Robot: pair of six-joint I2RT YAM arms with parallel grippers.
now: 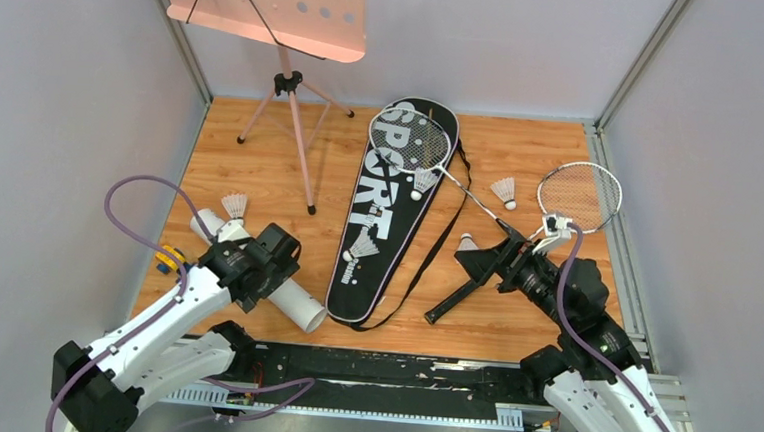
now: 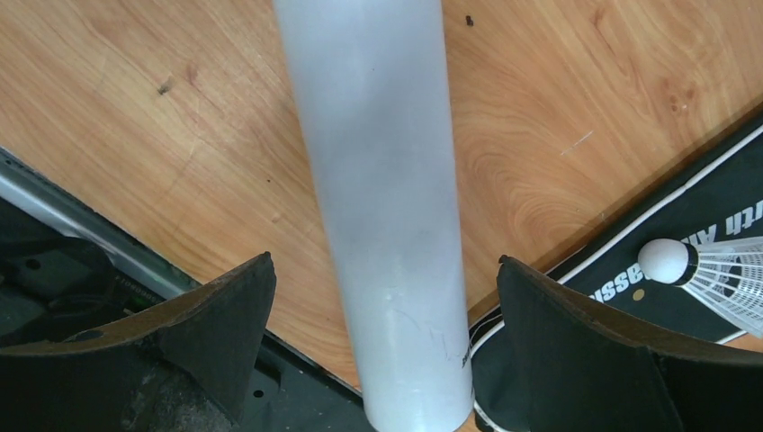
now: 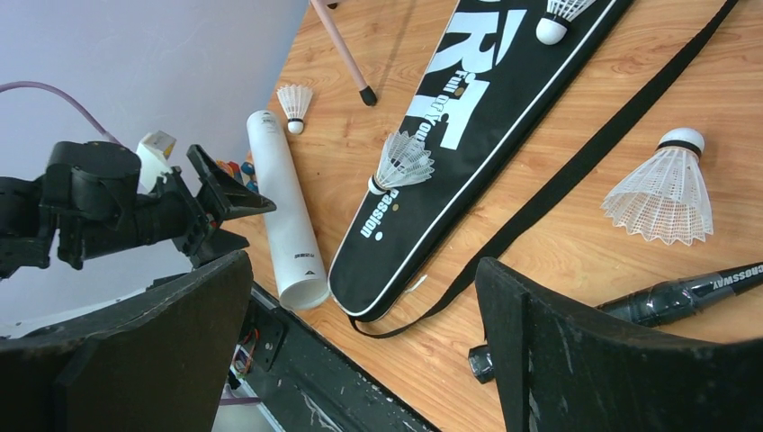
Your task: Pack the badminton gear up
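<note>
- Tube [image 2: 378, 180]: smooth matte white cylinder on wood-grain table [image 2: 135, 135].
- Bag [image 1: 397, 227]: flat, black, white-lettered.
- Left gripper [image 2: 385, 263]: released, astride tube.
- Right gripper [image 3: 362, 261]: released, empty.

The long black fabric bag [image 1: 393, 212] in the centre carries white letters. The long plastic tube [image 2: 378, 225] is plain white. The pink metal music stand [image 1: 271, 4], upper left, has round holes. The wooden table [image 1: 261, 159] shows orange-brown grain.

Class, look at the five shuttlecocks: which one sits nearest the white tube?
The shuttlecock on bare wood by the white tube's far end, left of the black bag; two others rest on the bag, two lie right of it.
</note>
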